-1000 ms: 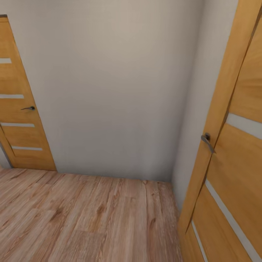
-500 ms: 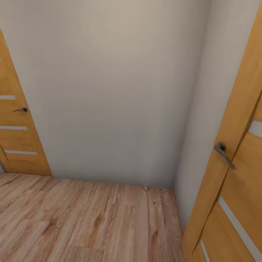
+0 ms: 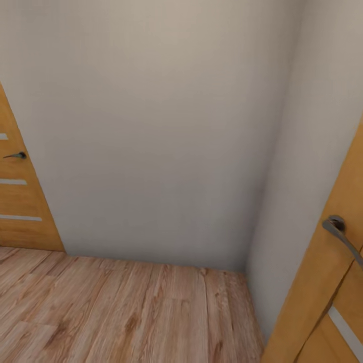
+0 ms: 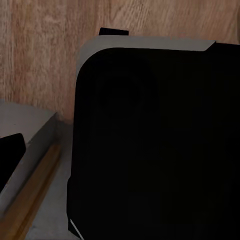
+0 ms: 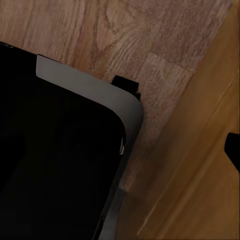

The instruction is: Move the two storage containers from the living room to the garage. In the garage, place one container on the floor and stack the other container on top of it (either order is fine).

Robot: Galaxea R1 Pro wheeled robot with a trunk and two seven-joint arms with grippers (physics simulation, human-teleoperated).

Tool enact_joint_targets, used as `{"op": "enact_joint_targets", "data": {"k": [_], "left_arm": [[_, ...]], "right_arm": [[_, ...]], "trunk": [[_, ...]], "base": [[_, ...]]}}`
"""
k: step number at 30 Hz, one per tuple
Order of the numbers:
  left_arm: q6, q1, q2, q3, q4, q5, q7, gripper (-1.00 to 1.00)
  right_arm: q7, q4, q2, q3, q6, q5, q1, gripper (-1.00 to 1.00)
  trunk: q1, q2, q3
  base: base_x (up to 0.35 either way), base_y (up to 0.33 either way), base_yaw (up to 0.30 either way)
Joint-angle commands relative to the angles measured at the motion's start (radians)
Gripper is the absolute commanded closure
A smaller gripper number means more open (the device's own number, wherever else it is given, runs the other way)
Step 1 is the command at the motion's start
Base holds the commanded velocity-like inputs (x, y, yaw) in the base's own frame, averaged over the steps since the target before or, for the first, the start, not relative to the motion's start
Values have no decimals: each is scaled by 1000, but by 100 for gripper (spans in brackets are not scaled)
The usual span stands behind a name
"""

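While the robot was on its way across the wood plank floor [image 3: 126, 307], a bare white wall [image 3: 151, 126] was faced, with one wooden door [image 3: 17, 201] at the left edge of the frame and another wooden door [image 3: 327, 282] at the lower right. No storage container was to be seen, and the state of either gripper's jaws could not be told. The base was best turned slowly, so that the near door's handle [image 3: 343, 237] was cleared.

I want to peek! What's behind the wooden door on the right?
You can't see behind it. The wooden door with its grey handle covers whatever is there. Beside it are a plain pale wall and wood plank floor.
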Motion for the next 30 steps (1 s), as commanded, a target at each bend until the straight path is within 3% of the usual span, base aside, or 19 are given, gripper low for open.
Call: {"op": "enact_joint_targets", "data": {"k": [1,9,30], "left_arm": [[-1,0,0,4,0,7,0,-100],[-1,0,0,4,0,7,0,-100],[-1,0,0,4,0,7,0,-100]], "right_arm": [[0,3,0,5,-7,5,-1,-100],[-2,3,2,5,-6,4,-2,-100],[-21,4,4,4,-8,4,-1,-100]], "trunk": [[1,0,-1],[1,0,-1],[1,0,-1]], "base": [[321,54,0],[321,78,22],[321,83,122]]}}
